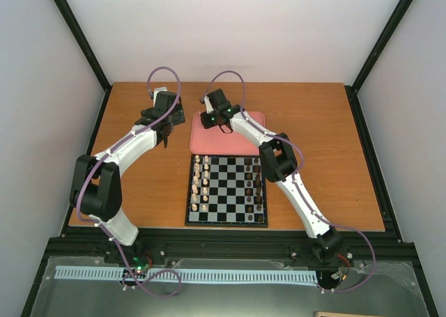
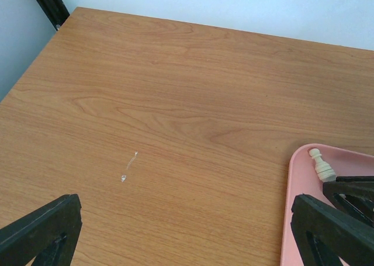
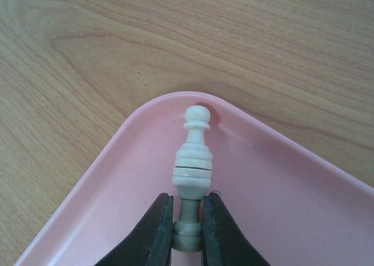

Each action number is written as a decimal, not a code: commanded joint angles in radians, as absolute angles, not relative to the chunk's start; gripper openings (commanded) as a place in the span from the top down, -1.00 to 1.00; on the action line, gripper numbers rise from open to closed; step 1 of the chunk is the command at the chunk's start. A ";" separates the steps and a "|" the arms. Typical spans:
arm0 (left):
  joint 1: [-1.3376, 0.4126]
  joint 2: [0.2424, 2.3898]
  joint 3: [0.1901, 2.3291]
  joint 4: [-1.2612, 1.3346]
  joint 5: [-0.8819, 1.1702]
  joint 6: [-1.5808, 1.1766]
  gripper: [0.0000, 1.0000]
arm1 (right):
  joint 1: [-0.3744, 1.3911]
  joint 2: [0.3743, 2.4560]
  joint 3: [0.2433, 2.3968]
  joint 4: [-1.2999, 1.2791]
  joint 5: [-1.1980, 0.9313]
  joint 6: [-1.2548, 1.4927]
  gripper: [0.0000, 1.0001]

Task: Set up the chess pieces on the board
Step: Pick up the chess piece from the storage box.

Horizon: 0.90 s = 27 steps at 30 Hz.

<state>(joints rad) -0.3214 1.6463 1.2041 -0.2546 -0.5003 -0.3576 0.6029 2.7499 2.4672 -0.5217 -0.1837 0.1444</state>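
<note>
Right wrist: right tool [image 3: 187, 222] clamps cream chess piece [image 3: 193, 161] by base in pink tray [image 3: 286, 207].

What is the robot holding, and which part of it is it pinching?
The right gripper pinches a cream chess piece by the thin neck just above its base, at the pink tray's corner. The left gripper holds nothing.

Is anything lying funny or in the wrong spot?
Yes. One cream piece seems to lie on its side in the corner of the pink tray, off the board, with the right gripper shut on its base. A small white scuff marks the table.
</note>
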 commanded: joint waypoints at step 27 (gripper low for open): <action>-0.328 1.433 1.092 -0.061 0.141 -0.495 -0.98 | 0.492 1.852 1.450 -0.180 -0.539 -0.071 0.89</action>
<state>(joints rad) -0.3222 1.5032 1.1313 -0.1658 -0.1123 -0.4095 0.4877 1.9415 1.5204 -0.2634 -0.4152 -0.0505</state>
